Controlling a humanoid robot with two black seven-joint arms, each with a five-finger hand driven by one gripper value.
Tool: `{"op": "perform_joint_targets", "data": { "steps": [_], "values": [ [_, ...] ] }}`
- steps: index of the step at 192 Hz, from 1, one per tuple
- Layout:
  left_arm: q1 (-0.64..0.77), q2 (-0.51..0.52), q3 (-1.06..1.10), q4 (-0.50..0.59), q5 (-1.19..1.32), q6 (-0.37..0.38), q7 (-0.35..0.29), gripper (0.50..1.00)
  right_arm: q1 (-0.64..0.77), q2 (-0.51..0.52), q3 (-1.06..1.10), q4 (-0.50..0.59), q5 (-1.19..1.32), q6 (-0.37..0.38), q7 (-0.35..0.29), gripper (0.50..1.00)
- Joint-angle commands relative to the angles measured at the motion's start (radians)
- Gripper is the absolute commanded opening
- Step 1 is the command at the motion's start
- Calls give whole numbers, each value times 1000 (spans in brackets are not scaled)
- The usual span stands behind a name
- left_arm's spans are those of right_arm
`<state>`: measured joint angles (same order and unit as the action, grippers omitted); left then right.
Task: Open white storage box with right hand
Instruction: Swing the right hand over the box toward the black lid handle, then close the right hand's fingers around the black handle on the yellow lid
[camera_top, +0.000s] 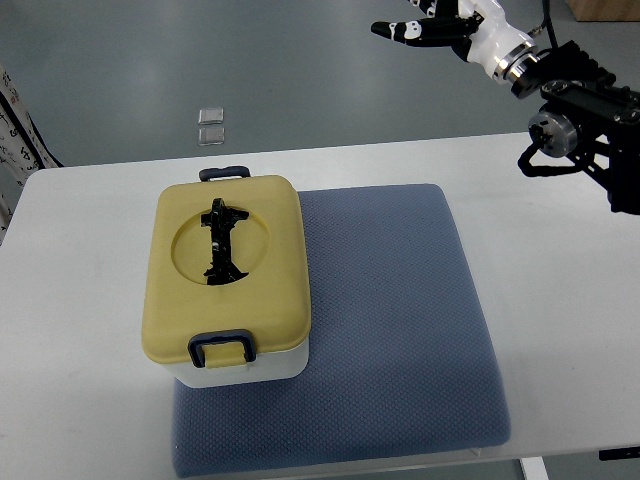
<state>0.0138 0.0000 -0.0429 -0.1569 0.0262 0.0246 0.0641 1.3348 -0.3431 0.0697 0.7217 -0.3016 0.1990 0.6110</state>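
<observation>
We note the white storage box, yellow lid closed, on the blue mat's left edge. Right hand hovers far right, fingers spread, holding nothing.

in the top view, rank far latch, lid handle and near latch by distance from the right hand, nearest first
Measured from the right hand, at top right:
1. far latch, on the box's back edge
2. lid handle, in the lid's round recess
3. near latch, on the box's front edge
</observation>
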Motion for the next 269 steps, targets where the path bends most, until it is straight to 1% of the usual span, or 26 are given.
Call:
{"op": "perform_joint_targets", "data": {
  "steps": [1, 18, 41, 54, 64, 82, 95, 137, 154, 185, 208, 222, 233, 236, 238, 239, 245, 258, 265, 269],
  "values": [
    [0, 0, 0, 0, 0, 0, 0, 1000, 72, 3, -4, 59, -172, 37, 0, 926],
    [0, 0, 0, 0, 0, 0, 0, 1000, 122, 15, -2, 119, -384, 94, 0, 926],
    [0, 0, 0, 0, 0, 0, 0, 1000, 167, 59, -5, 166, -553, 126, 0, 926],
    [0, 0, 0, 0, 0, 0, 0, 1000, 193, 85, -7, 193, -671, 158, 0, 924],
    [0, 0, 0, 0, 0, 0, -1, 1000, 199, 101, -7, 200, -743, 160, 0, 921],
    [0, 0, 1, 0, 0, 0, 0, 1000, 205, 157, -8, 202, -921, 155, 0, 911],
    [0, 0, 1, 0, 0, 0, 0, 1000, 218, 182, -11, 202, -996, 149, 0, 909],
    [0, 0, 1, 0, 0, 0, 0, 1000, 238, 190, -41, 229, -1065, 166, 0, 911],
    [0, 0, 0, 0, 0, 0, 0, 1000, 245, 220, -82, 246, -1079, 166, 0, 911],
    [0, 0, 0, 0, 0, 0, 0, 1000, 238, 248, -108, 248, -1125, 129, 0, 909],
    [0, 0, 1, -1, 0, 0, 0, 1000, 239, 248, -108, 248, -1145, 103, 0, 901],
    [0, 0, 1, 0, 0, 0, 0, 1000, 244, 246, -108, 248, -1146, 97, 0, 870],
    [0, 0, 1, -1, 0, 0, 0, 1000, 245, 245, -107, 248, -1146, 94, 0, 860],
    [0, 0, 1, 0, 0, 0, 0, 1000, 245, 246, -107, 248, -1146, 93, 0, 844],
    [0, 0, 1, 0, 0, 0, 0, 1000, 245, 246, -107, 248, -1146, 92, 0, 844],
    [0, 0, 0, 0, 0, 0, 0, 1000, 245, 246, -107, 248, -1146, 92, 0, 832],
    [0, 0, 1, 0, 0, 0, -1, 1000, 244, 250, -107, 248, -1148, 91, 0, 807],
    [0, 0, 0, 0, 0, 0, 0, 1000, 238, 251, -107, 248, -1148, 91, 0, 791],
    [0, 0, 1, 0, 0, 0, 0, 1000, 236, 251, -107, 248, -1148, 91, 0, 758],
    [0, 0, 0, 0, 0, 0, 0, 1000, 235, 253, -107, 248, -1148, 91, 0, 752]
  ]
}}
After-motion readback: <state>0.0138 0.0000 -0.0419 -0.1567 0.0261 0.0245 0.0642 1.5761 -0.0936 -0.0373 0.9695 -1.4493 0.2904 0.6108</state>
